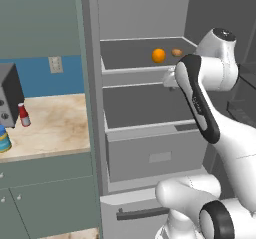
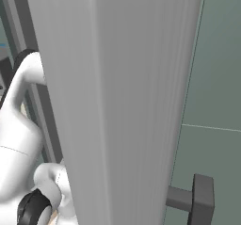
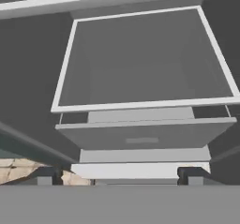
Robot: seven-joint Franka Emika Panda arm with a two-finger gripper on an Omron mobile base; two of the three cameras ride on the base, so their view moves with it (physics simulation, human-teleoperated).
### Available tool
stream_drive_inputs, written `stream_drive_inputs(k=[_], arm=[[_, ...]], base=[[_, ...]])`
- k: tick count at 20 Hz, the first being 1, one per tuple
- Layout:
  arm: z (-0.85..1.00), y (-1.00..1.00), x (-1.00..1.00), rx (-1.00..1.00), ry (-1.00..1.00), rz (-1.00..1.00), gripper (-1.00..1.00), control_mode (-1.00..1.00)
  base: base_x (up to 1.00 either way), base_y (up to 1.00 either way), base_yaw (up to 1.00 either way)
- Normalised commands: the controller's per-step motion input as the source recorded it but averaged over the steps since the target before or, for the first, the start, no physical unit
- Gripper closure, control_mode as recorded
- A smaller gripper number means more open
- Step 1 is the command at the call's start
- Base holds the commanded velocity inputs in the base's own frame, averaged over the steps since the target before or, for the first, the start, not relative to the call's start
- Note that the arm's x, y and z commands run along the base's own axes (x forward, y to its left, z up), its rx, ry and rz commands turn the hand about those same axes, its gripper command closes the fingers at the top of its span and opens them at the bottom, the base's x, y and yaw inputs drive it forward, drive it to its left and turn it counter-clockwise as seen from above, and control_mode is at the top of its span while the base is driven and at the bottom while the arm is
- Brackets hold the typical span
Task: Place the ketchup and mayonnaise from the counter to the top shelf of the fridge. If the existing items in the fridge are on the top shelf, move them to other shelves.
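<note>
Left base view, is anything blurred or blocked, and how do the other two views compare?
Left base view: sharp, evenly lit; the white arm covers the fridge's right side. Right base view: a pale grey panel up close blocks most of it. Hand view: soft, flat light, no glare.

No legible text, brand, number or sign appeared on any surface.

The slim red bottle with a white cap (image 1: 23, 114) carried a plain white band near its base, without lettering that could be read. The squat blue-lidded jar (image 1: 4, 139) at the counter's edge showed a blue label band, too small and blurred to yield any words. The dark grey box-shaped appliance (image 1: 9, 94) bore small round knobs with no readable markings, and the pale wall socket plate (image 1: 55, 64) on the blue backsplash was blank. The grey fridge drawer front (image 1: 159, 156) had a plain rectangular plate.
</note>
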Motion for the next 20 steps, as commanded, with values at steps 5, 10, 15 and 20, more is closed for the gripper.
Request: stream_drive_inputs(k=[5, 10, 15, 20], arm=[[0.76, 0.0, 0.0, 0.01, -0.17, -0.07, -1.0, -1.0], [0.76, 0.09, 0.04, 0.0, -0.02, 0.0, -1.0, -1.0], [0.37, 0.0, 0.08, -0.01, 0.0, 0.0, -1.0, -1.0], [-0.04, 0.02, 0.18, -0.09, 0.0, 0.0, -1.0, -1.0]], base=[[0.0, 0.0, 0.0], [0.0, 0.0, 0.0], [0.0, 0.0, 0.0], [0.0, 0.0, 0.0]])
